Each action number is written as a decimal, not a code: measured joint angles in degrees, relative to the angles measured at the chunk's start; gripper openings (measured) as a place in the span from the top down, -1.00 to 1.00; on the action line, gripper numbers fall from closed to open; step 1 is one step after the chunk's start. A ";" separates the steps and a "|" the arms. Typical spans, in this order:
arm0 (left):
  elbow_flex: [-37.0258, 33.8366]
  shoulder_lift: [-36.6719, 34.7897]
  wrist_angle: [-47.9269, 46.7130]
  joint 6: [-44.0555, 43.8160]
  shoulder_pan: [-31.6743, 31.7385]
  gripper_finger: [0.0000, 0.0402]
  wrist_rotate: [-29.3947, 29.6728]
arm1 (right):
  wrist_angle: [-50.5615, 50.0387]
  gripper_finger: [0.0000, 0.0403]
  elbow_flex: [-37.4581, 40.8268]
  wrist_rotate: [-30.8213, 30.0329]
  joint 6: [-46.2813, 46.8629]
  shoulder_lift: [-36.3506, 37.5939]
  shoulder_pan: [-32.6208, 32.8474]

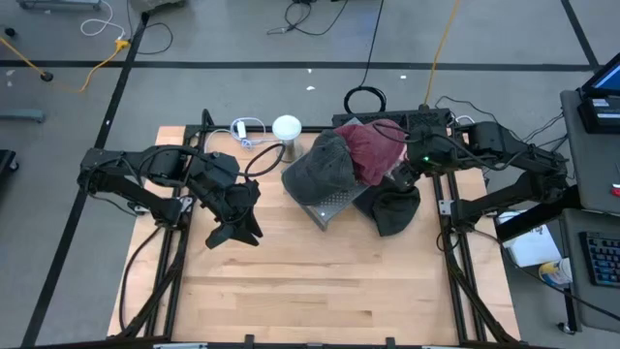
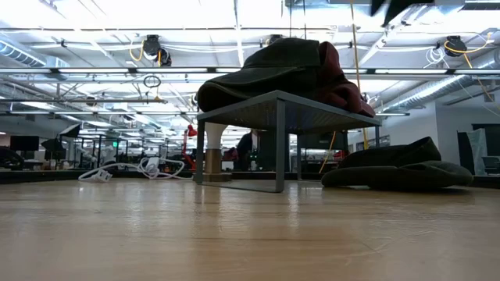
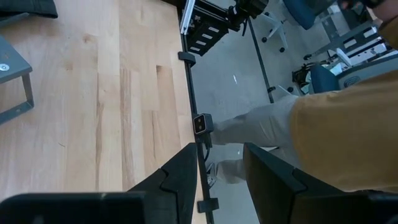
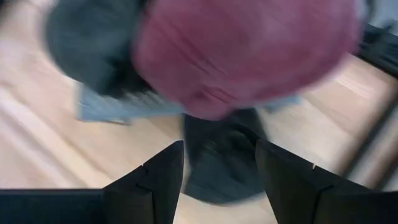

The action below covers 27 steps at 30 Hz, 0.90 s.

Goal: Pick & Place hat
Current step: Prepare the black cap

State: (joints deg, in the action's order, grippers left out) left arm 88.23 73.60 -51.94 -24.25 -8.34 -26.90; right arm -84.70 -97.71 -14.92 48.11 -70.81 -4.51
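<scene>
Right gripper, fingers apart and empty, just beside maroon fabric hat on grey metal stand; left gripper apart, empty, over wooden counter.

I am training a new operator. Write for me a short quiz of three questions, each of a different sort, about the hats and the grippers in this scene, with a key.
1. True or false: the red hat lies on the metal stand beside the grey hat.
2. Multiple choice: where is the dark hat? A) on the stand; B) on the wooden table next to the stand; C) in the left gripper.
3. Short answer: which gripper is above the hats, and does it hold anything?

Key
1. True.
2. B.
3. The right gripper; its jaws are open and empty. The left gripper waits, open, over the table's left part.
</scene>
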 joint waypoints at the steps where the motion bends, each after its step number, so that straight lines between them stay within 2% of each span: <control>1: 0.00 0.00 0.02 -0.02 0.00 0.35 -0.01 | -2.26 0.04 0.00 -0.31 0.03 0.02 -0.46; 3: 0.00 0.00 0.02 -0.07 0.00 0.35 0.00 | -5.66 0.03 0.56 -0.31 -1.65 0.10 -1.54; 7: 0.00 0.00 0.11 -0.29 0.00 0.35 0.01 | -2.65 0.01 6.10 -0.50 -10.62 2.13 -2.17; 13: 0.00 0.00 2.09 -0.35 0.00 0.35 0.01 | -0.14 0.01 20.81 -3.74 -13.68 6.55 -2.91; 21: 0.00 0.00 3.13 -0.33 0.00 0.35 0.01 | 17.16 0.01 42.48 -4.59 -18.13 15.70 -3.77; 27: 0.00 0.00 3.10 -0.51 0.00 0.35 0.00 | 31.74 -0.04 56.16 -4.54 -26.09 22.51 -6.16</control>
State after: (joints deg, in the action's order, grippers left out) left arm 88.23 73.60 -48.84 -24.76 -8.34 -26.91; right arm -52.96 -41.55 -19.45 22.01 -48.30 -10.67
